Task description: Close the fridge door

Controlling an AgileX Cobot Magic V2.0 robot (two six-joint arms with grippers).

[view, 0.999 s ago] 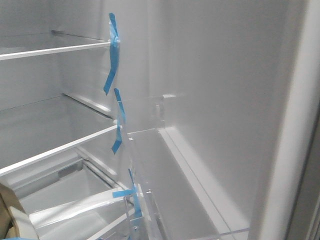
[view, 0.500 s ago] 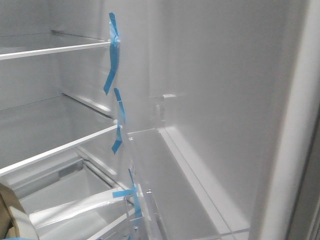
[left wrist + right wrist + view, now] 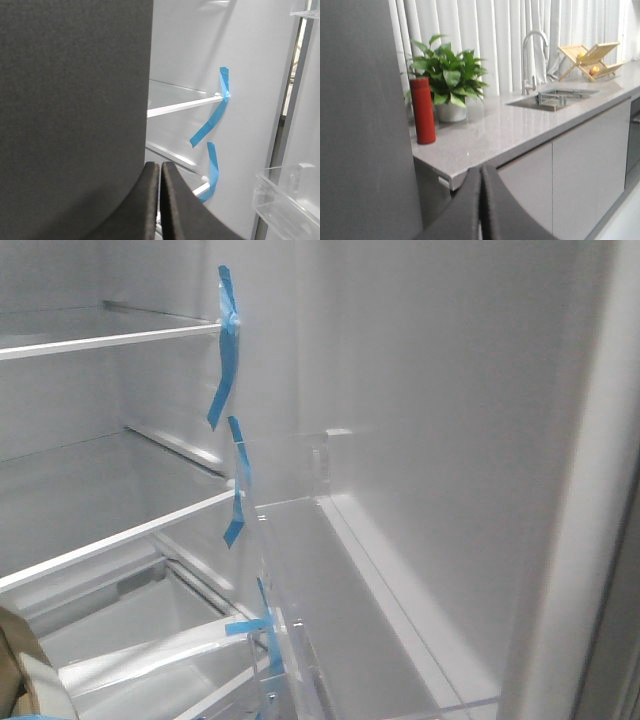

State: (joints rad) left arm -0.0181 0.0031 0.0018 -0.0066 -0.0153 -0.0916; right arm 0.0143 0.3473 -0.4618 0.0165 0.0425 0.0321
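Grey door face (image 3: 70,110) is seen just beside the left tool (image 3: 160,200), its fingers pressed shut on nothing. Door stands open; a sideways push seems needed.

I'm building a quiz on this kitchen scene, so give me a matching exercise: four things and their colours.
Things:
1. bottle
2. tape strips
3. plant
4. fridge door outer face

Colours:
A. green
B. dark grey
C. red
D. blue

Pairs: 1-C, 2-D, 3-A, 4-B
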